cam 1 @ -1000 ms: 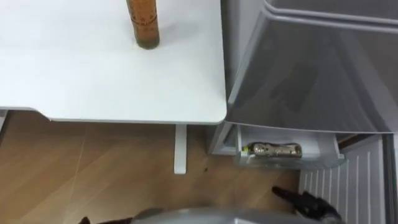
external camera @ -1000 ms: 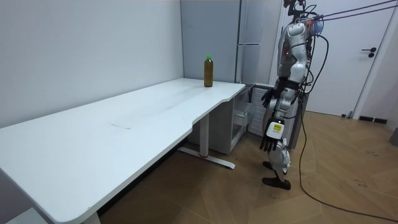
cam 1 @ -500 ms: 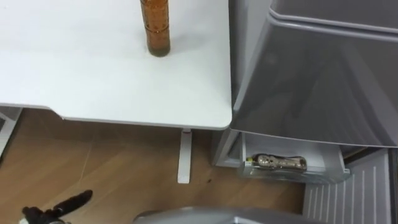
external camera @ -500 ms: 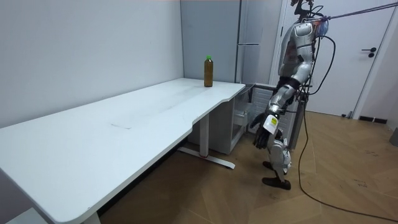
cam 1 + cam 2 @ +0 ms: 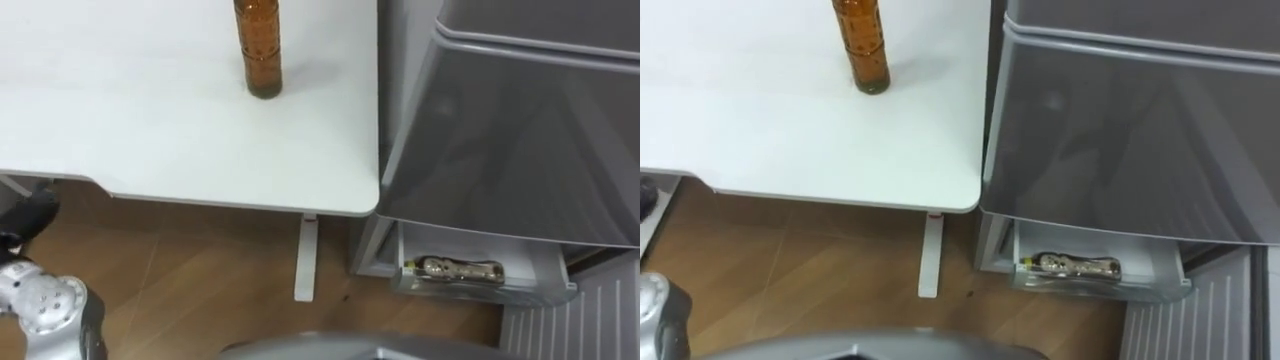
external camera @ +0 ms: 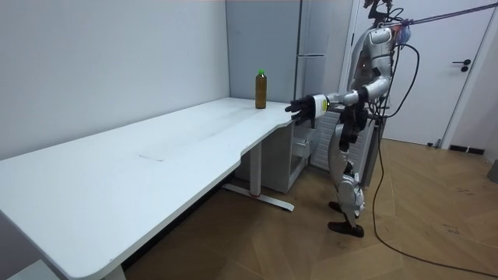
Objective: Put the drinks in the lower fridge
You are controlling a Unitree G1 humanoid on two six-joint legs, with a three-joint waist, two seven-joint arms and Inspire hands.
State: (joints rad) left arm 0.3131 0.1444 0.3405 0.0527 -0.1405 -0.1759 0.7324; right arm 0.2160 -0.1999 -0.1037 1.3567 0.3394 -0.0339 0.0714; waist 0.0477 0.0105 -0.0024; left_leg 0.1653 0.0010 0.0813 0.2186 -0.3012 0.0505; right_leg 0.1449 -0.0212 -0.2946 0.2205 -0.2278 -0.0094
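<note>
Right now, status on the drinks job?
Left robot hand open, raised toward table, empty. Brown bottle upright on table, untouched. Second bottle lying in lower fridge shelf.

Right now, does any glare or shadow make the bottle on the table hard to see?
Left eye view: the brown bottle stands dark against the bright white table, with only a faint shadow at its base; the grey fridge door shows a soft sheen, no hard glare. Room view: even light, the left hand held out toward the bottle.
</note>
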